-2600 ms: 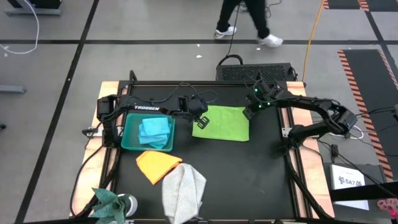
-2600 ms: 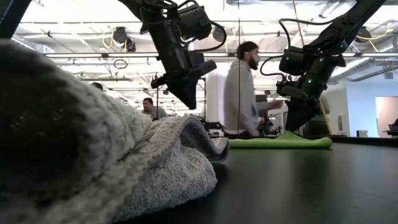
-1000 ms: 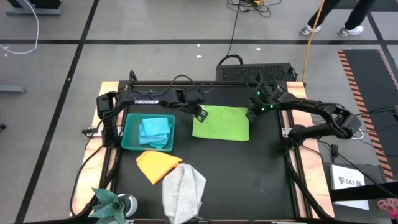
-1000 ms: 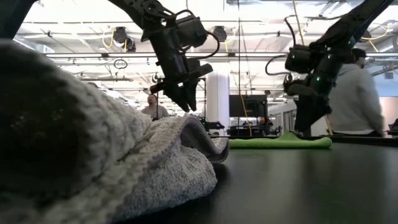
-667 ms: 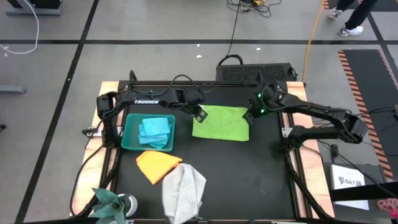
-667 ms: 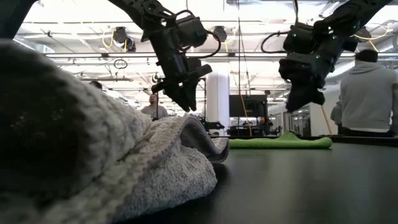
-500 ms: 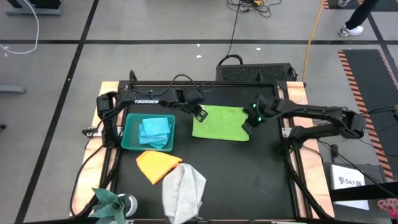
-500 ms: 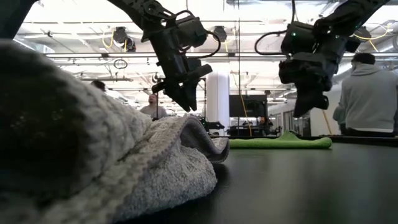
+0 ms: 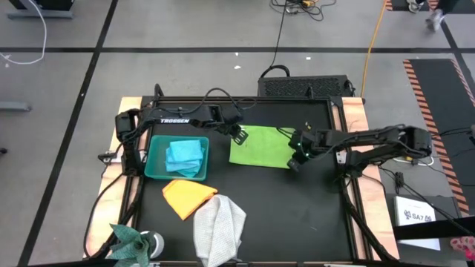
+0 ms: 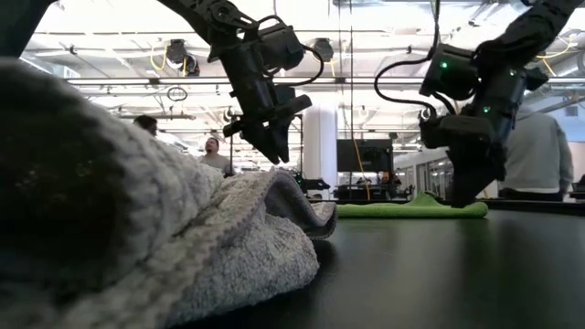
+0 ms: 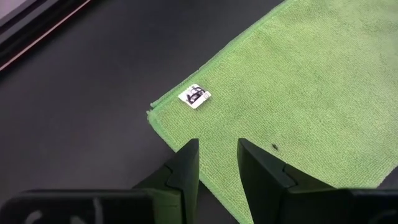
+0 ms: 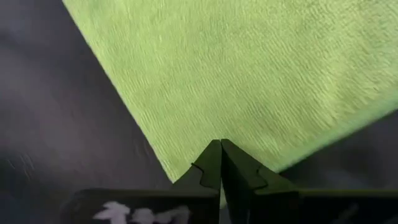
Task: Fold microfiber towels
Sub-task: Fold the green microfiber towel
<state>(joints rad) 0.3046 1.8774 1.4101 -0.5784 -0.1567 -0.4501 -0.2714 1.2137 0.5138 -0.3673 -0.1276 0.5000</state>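
While the lime green towel lies flat on the black worktop toward its far middle, both arms stand at its edges. The right gripper is positioned at the towel's near right corner, low over the cloth. In the right wrist view, its fingers are pressed together with tips meeting over the towel's corner; green cloth shows between them. The left gripper hangs above the towel's far left corner. In the left wrist view, its fingers stand slightly spread with a narrow gap, clear of the cloth, just short of the small white label sewn near that corner. The right gripper holds the towel's near right corner; nothing is held by the left gripper.

The light blue towel lies folded inside the teal bin, which stands at the left side of the worktop, beside the lime green towel. The orange-yellow towel lies crumpled just in front of the bin. The light grey towel lies bunched at the near edge, touching the orange-yellow one; in the low view it fills the left foreground. The teal towel lies crumpled at the near left corner, partly off the worktop edge.
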